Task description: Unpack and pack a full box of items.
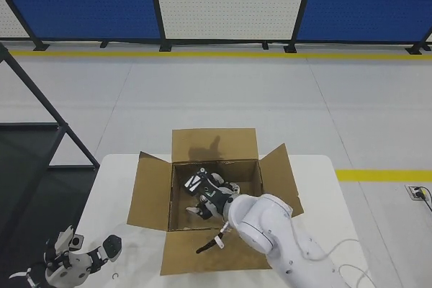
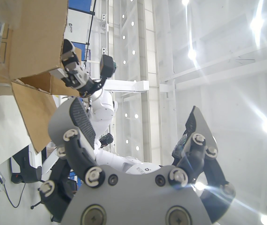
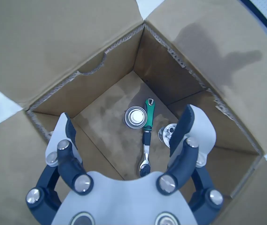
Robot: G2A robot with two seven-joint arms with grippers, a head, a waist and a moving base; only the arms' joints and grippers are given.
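Count: one cardboard box [image 1: 150,194], four flaps, three items inside, two grippers.

The box stands at the middle of the white table [image 1: 109,216], with all four flaps folded outward. The side flaps slope up and away; the near flap lies flat toward the table's front edge. Bare tabletop shows on both sides of the flaps.

Items on the box floor:
1. One metal can [image 3: 135,117], upright, lid facing up.
2. One ratchet wrench [image 3: 149,115] with a green handle, lying flat just beside the can. Whether the two touch cannot be told.
3. One round metal piece [image 3: 165,134] on the other side of the wrench, partly hidden behind a finger; its kind cannot be told.

All three items sit close together near the middle. The rest of the floor is bare cardboard, with the torn corrugated wall edges above it.

The right gripper [image 3: 127,114] hangs inside the box opening above the items, jaws spread wide and holding nothing.

The left gripper [image 2: 134,108] is near the table's front left corner, well apart from the box. It points upward with its jaws spread and nothing between them.
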